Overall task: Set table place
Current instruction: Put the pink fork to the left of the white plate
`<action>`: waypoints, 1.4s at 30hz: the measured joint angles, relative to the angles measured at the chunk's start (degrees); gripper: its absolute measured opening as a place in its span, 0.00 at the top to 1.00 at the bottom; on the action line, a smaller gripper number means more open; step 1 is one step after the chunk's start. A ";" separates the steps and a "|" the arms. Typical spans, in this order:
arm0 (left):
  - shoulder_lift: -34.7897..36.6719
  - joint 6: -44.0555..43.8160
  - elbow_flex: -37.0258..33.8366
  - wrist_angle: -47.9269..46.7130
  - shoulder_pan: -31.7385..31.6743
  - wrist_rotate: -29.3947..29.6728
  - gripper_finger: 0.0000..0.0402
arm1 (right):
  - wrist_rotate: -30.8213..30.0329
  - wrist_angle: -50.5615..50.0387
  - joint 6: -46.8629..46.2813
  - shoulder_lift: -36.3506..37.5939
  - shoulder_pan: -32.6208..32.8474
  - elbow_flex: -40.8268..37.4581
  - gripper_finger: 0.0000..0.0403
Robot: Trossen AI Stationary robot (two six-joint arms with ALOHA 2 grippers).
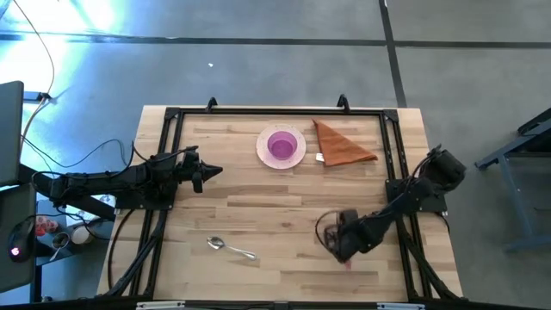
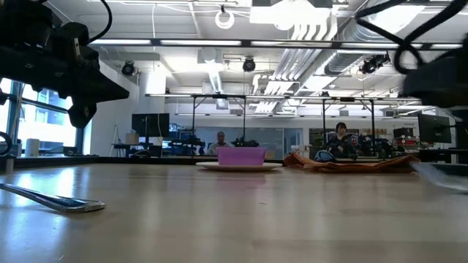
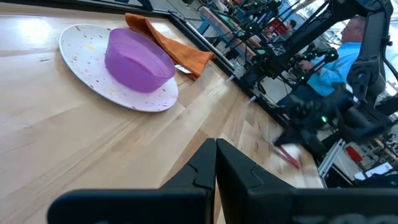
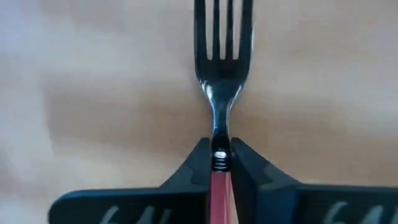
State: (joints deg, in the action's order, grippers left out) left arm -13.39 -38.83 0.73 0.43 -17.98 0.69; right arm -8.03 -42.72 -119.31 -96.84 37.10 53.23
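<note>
the right gripper, at the lower right of the high view, is pinching the fork at the top of its pink handle, just above the table. the fork is looking light, stiff and slippery, so gripping the handle is suiting it. the left gripper is waiting closed and empty at the table's left side.

Glossy metal fork, matt wooden table, cloth napkin.

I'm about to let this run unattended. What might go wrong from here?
The right end effector pinches the fork only at the top of its handle, so it might pivot or slip in transit. The napkin lies close beside the plate, so setting the fork there could snag or shift it.
</note>
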 joint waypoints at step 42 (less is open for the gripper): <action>-66.55 5.66 47.75 19.03 -1.73 -12.92 0.48 | -23.70 11.10 70.62 13.42 -37.47 17.97 1.00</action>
State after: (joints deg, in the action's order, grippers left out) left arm -79.94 -33.16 48.48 19.46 -19.71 -12.24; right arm -31.73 -31.62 -48.69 -83.42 -0.37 71.20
